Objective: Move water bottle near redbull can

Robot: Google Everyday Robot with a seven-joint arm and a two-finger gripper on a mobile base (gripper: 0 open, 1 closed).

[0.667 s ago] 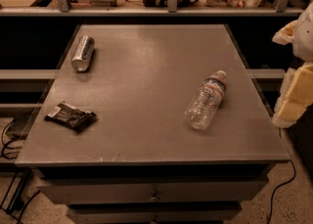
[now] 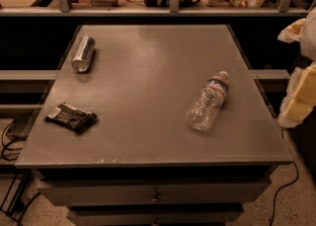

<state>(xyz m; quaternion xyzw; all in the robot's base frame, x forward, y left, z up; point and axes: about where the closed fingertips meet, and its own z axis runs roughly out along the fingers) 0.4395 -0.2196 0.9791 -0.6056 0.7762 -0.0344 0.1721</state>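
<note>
The claw (image 2: 299,99) is hanging at the 3 o'clock edge of the camera view, beyond the right rim of the surface (image 2: 148,77) and not over it; only pale cream and yellow parts of it are showing, cut off by the picture's border, and whether it is apart or together cannot be told; it is touching nothing on the surface.

The water bottle (image 2: 209,102) is lying on its side toward 4 o'clock of the surface, its white cap pointing to about 1 o'clock and its clear base to 7 o'clock; it is sitting near the claw but apart from it.

The redbull can (image 2: 83,54) is lying on its side at 10 o'clock, well apart from the bottle; a flat dark packet (image 2: 71,117) is resting at 8 o'clock, near the left rim, at 6 o'clock from the can.
</note>
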